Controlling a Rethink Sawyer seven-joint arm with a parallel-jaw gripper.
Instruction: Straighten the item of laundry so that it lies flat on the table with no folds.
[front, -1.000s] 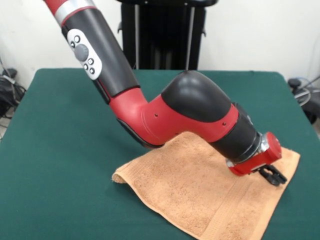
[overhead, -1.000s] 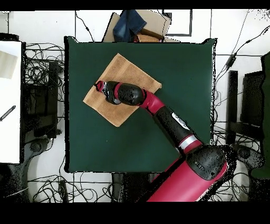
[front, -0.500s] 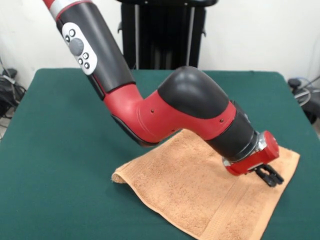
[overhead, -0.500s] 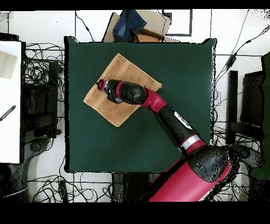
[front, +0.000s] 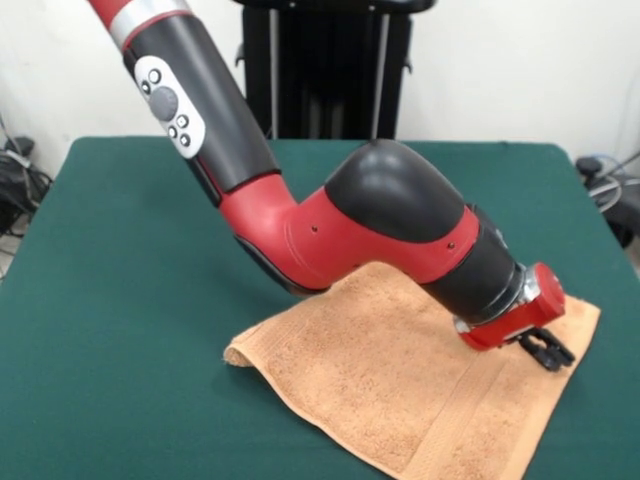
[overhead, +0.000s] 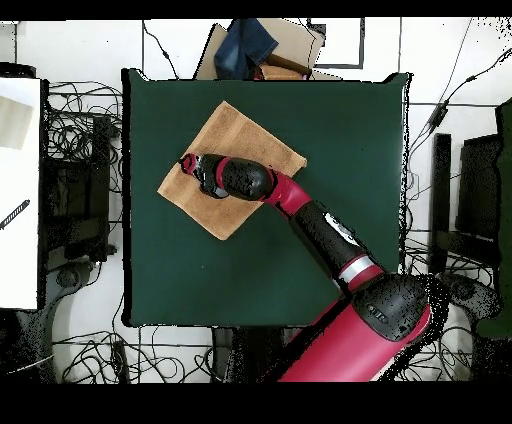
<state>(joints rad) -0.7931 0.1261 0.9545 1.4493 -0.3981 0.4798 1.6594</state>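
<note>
We see both views evenly and brightly lit, seemingly from overhead room light, with no harsh glare. The arm (front: 380, 225) shows soft highlights on its glossy shell and casts a faint, diffuse shadow onto the towel (front: 400, 385) and table (front: 110, 300). Focus is reasonably sharp across the front view.

towel (front: 400, 390) near edge cropped
</note>
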